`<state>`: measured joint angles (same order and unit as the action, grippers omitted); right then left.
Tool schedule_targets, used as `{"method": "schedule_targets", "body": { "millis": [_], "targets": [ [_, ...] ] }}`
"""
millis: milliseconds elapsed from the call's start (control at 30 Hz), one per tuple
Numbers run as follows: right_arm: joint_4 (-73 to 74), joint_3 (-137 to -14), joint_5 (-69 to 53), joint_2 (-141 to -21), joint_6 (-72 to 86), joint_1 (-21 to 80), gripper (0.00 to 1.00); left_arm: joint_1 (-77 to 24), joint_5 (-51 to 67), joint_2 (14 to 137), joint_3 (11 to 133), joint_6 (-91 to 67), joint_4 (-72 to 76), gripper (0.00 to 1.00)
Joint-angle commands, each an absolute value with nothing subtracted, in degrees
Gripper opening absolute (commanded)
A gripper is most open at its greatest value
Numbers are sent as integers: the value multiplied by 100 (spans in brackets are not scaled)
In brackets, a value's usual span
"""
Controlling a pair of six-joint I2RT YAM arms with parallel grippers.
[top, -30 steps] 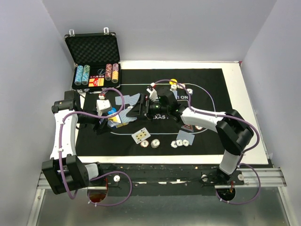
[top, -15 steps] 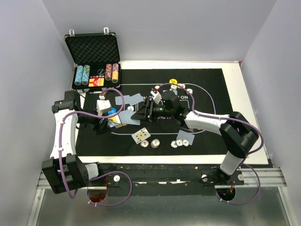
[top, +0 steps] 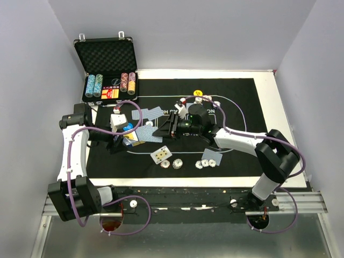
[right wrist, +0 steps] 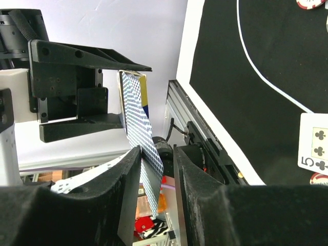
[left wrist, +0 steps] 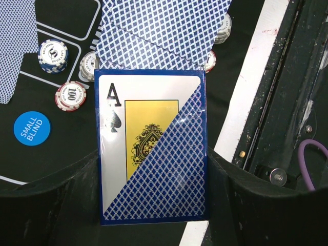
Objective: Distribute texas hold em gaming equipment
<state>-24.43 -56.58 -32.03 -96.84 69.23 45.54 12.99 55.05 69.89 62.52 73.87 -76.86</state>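
My left gripper (left wrist: 152,177) is shut on a blue card box (left wrist: 154,148) with an ace of spades on its face; blue-backed cards (left wrist: 164,31) fan out of its top. In the top view the box (top: 133,141) is over the mat's left side. My right gripper (right wrist: 156,169) reaches across to it, its open jaws on either side of one blue-backed card (right wrist: 141,133). That card lies against the left finger, with a gap to the right finger. Poker chips (left wrist: 53,54) and a blue "small blind" button (left wrist: 32,128) lie on the mat below.
The open case (top: 107,67) with chip stacks (top: 94,85) stands at the back left. The black mat (top: 242,107) carries a face-up card (top: 160,155), chips (top: 176,163), another blue-backed card (top: 153,113) and a yellow button (top: 198,92). A five of clubs (right wrist: 313,148) lies nearby.
The right arm has moved slightly right, away from the card box. The left arm and box have stayed put.
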Motion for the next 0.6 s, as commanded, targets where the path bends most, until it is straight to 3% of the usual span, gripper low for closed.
{"method": "schedule_targets", "body": {
  "millis": [0,233,567],
  "targets": [
    [-2558,-5476,-3436,-9396,7075,4465,38,1292,5827,7014,6416,7427,-9290,12],
    [-2549,-5405,-3621,-9273,7286,4324,25,1292,5818,7014,6407,7444,-9290,12],
    [-2417,-5449,-3858,-9229,7400,4237,19,1292,5827,6979,6399,7453,-9290,12]
  ]
}}
